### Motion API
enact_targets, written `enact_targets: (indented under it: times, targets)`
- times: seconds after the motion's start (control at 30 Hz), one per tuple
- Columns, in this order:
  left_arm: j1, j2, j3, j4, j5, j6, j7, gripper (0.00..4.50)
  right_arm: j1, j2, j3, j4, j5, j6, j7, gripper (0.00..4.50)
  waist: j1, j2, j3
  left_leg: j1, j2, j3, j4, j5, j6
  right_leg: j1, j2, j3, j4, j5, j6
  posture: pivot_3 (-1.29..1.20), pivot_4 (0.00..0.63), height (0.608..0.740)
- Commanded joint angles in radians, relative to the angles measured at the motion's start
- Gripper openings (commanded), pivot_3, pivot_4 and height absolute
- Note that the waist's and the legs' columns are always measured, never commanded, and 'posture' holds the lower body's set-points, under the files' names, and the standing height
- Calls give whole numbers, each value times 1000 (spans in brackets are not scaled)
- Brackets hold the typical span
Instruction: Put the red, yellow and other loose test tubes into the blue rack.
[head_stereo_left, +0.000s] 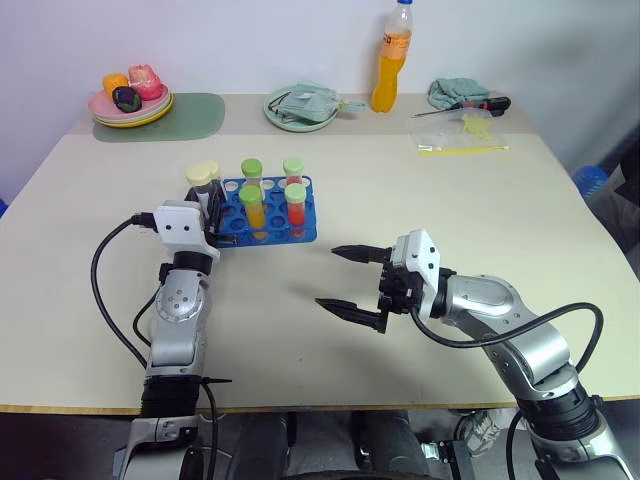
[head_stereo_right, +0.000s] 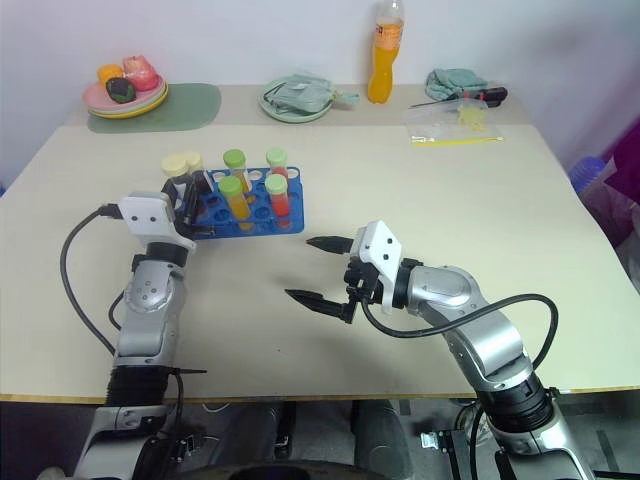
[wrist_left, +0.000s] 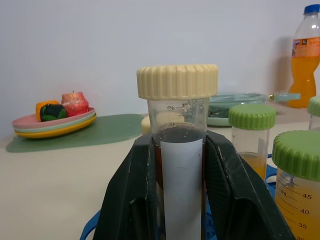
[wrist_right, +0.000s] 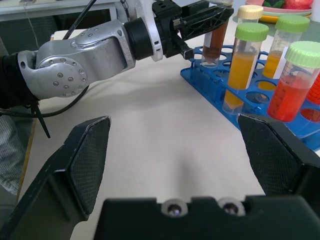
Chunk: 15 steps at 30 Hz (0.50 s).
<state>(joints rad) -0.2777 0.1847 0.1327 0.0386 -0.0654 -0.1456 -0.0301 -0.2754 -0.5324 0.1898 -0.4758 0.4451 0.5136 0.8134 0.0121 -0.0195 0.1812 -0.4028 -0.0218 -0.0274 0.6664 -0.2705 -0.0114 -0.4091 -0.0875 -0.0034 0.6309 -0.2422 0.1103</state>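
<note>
A pale worktop (head_stereo_left: 420, 200) runs to a white wall. The blue rack (head_stereo_left: 262, 212) stands left of centre with four green-capped tubes in it. The left gripper's (head_stereo_left: 210, 205) fingers clamp a cream-capped tube (wrist_left: 178, 145) of dark liquid, its tip at a rack hole in the right wrist view. The right gripper (head_stereo_left: 350, 280) hovers nearer, fingers wide, holding nothing.

Rack (head_stereo_left: 270, 215) holds four green-capped tubes. Left gripper (head_stereo_left: 210, 205) at rack's left end, clamped on a cream-capped tube (head_stereo_left: 203, 178). Right gripper (head_stereo_left: 350, 280) agape, right of rack.
</note>
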Motion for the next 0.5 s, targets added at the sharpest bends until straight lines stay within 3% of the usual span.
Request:
enact_targets:
  times: [0.03, 0.33, 0.4, 0.43, 0.5]
  targets:
    - [6, -3, 7, 24, 14, 9, 10, 807, 3, 2, -7, -30, 6, -14, 2, 4500, 0, 0, 0, 0, 0, 0, 0, 0, 0, 0, 0, 0, 0, 0, 0, 0, 150, 740]
    - [7, -23, 2, 39, 14, 16, 7, 807, 1, 4, -4, -44, 11, 1, -7, 4500, 0, 0, 0, 0, 0, 0, 0, 0, 0, 0, 0, 0, 0, 0, 0, 0, 150, 740]
    - [11, -27, 3, 33, 14, 14, 10, 1761, 2, 0, -7, -47, 13, 4, -6, 4500, 0, 0, 0, 0, 0, 0, 0, 0, 0, 0, 0, 0, 0, 0, 0, 0, 150, 740]
    - [15, -26, 9, 19, 12, 15, 13, 1921, 2, -3, -10, -49, 15, 5, -4, 4500, 0, 0, 0, 0, 0, 0, 0, 0, 0, 0, 0, 0, 0, 0, 0, 0, 150, 740]
    - [31, -18, 20, -26, -3, 30, 7, 2916, 4, -11, -18, -50, 18, 6, 1, 4500, 0, 0, 0, 0, 0, 0, 0, 0, 0, 0, 0, 0, 0, 0, 0, 0, 150, 740]
